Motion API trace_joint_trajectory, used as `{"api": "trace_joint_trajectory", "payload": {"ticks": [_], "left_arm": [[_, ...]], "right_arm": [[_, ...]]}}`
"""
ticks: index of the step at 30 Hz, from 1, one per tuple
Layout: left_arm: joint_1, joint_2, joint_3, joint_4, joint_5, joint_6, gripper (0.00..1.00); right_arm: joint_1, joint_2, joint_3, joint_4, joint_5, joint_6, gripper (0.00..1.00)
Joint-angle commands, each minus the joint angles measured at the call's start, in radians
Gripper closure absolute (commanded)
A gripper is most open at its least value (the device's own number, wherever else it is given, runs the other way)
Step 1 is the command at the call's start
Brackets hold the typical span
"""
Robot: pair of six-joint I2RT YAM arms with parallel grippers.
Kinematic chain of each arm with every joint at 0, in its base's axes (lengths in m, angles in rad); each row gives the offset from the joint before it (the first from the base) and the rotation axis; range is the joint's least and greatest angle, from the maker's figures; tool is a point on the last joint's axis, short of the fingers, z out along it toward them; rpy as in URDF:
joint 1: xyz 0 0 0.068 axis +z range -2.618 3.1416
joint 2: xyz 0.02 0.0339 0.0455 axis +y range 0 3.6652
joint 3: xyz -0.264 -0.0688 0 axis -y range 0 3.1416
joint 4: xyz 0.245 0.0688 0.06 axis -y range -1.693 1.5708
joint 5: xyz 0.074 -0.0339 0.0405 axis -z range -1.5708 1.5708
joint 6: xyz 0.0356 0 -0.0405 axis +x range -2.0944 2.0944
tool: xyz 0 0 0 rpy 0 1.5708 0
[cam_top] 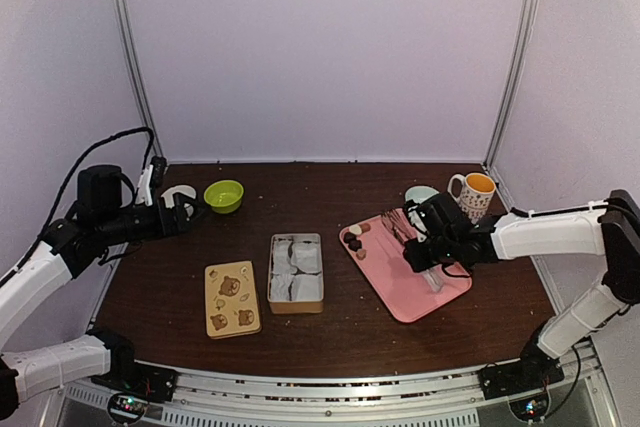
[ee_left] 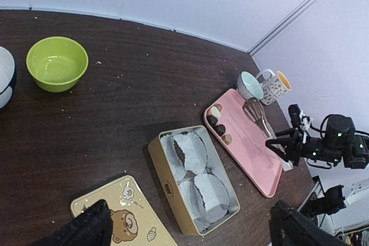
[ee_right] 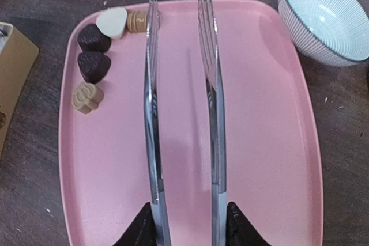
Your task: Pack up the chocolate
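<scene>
The tan metal tin (cam_top: 296,304) is a long rectangle, open, standing near the middle of the dark wooden table (cam_top: 330,197). It holds several white pleated paper cups (ee_left: 190,149). Its flat lid (cam_top: 232,298), printed with brown bears, lies just beside it on the left.

The chocolates (ee_right: 94,65) are not in the tin. All five lie in the far left corner of the smooth pink plastic tray (ee_right: 259,142), to the right of the tin. Two are dark and glossy with a heart-like shape, one is white, and two are light tan.

At the back of the table are a round green bowl (ee_left: 56,63), a pale bowl with fine stripes (ee_right: 326,15) just beside the tray's far right corner, and a spotted mug (cam_top: 472,195) that is orange inside.

The right gripper (ee_right: 187,229) hangs over the tray and holds shiny metal tongs (ee_right: 151,113). Its black fingers (ee_right: 138,231) press the two thin arms from outside, and the arms stand a little apart. The chocolates are left of the left tong arm. The tips of the tongs are out of the right wrist view.

The left gripper (cam_top: 185,212) is near the green bowl, its jaws wide apart and holding nothing.
</scene>
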Motion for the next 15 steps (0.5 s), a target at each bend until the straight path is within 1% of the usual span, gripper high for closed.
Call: {"api": "trace_joint_trajectory", "payload": {"ticks": [1,4,7,11,15], "left_arm": [[-0.002,0.002,-0.007,0.081,0.01,-0.017,0.03],[-0.003,0.007,-0.009,0.1,0.024,-0.024,0.03],[-0.005,0.016,-0.014,0.122,0.036,-0.028,0.03],[-0.013,0.039,-0.025,0.175,0.058,-0.046,0.03],[-0.039,0.08,-0.039,0.243,0.067,-0.059,0.03]], "right_arm": [[0.003,-0.103,0.003,-0.006,0.009,-0.004,0.67],[0.002,-0.166,0.004,-0.012,-0.047,-0.006,0.67],[0.002,-0.248,-0.008,0.004,-0.146,-0.016,0.68],[0.003,-0.316,0.0,-0.008,-0.271,-0.033,0.69],[0.002,-0.384,-0.026,0.043,-0.391,-0.029,0.7]]}}
